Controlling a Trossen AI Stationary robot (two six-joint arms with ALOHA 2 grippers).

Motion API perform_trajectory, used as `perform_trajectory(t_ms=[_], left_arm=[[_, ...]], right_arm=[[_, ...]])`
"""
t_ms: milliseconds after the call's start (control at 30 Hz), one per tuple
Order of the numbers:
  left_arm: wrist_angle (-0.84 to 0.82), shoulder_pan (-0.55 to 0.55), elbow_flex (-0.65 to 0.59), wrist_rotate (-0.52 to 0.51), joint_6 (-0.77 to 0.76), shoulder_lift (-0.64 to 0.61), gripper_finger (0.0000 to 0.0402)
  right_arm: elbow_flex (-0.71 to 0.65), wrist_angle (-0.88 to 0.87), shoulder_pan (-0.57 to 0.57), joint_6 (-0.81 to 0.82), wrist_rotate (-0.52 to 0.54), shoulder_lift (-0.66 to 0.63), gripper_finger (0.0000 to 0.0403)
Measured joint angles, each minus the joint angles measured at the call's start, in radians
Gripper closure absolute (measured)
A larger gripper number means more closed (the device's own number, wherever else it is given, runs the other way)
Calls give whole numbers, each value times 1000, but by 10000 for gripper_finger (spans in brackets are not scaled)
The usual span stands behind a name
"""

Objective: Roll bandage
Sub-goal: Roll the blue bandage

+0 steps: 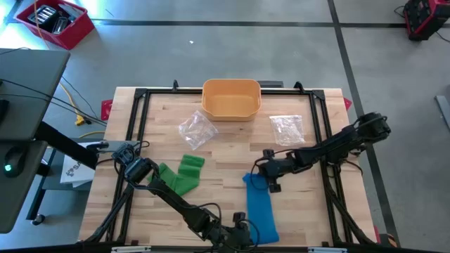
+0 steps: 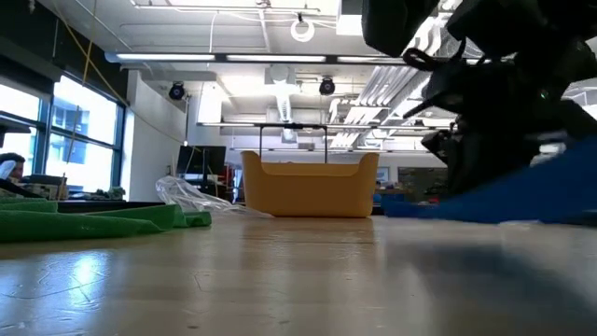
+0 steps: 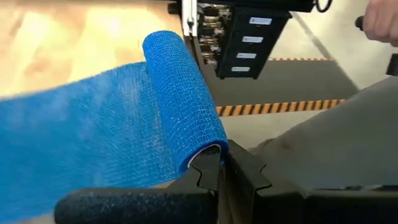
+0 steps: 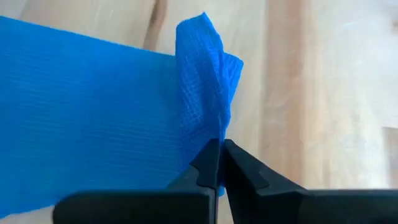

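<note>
Both grippers pinch the blue bandage, each at one end.

High view: the blue bandage (image 1: 261,209) lies just short of the yellow bin (image 1: 231,98), well apart from it. Left wrist view: the left gripper (image 3: 221,167) is clamped on the rolled end. Right wrist view: the right gripper (image 4: 220,155) nips the bunched free end; that thin fold could slip out under tension.

Bright ceiling lamps (image 2: 300,28) light the room evenly. The desk (image 2: 280,271) under them shows soft glare and looks blurred up close.
</note>
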Motion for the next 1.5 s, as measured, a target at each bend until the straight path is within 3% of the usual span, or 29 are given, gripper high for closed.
perform_trajectory(t_ms=[133,233,300,400,500,633,933,1200,1500], left_arm=[[-15,-16,0,24,-27,0,394],[-99,-27,0,27,-75,0,394],[-167,-33,0,28,-124,3,394],[-187,-41,1,34,-187,15,398],[-149,-50,2,51,-242,33,399],[-115,-72,2,52,-286,39,400],[-11,-87,-2,-88,-180,44,401],[65,-26,-1,-158,3,44,401],[22,21,-1,-173,85,43,401]], right_arm=[[0,-43,-18,-19,-49,-107,400],[0,-96,-43,-41,-140,-218,402],[0,-141,-68,-42,-146,-299,402],[0,-237,-124,-35,-84,-414,402],[0,-351,-201,-13,57,-503,402],[0,-445,-323,-17,164,-539,402],[0,-318,-517,-113,107,-377,403],[0,-111,-523,-149,33,-122,403],[3,-41,-523,-198,2,65,403]])
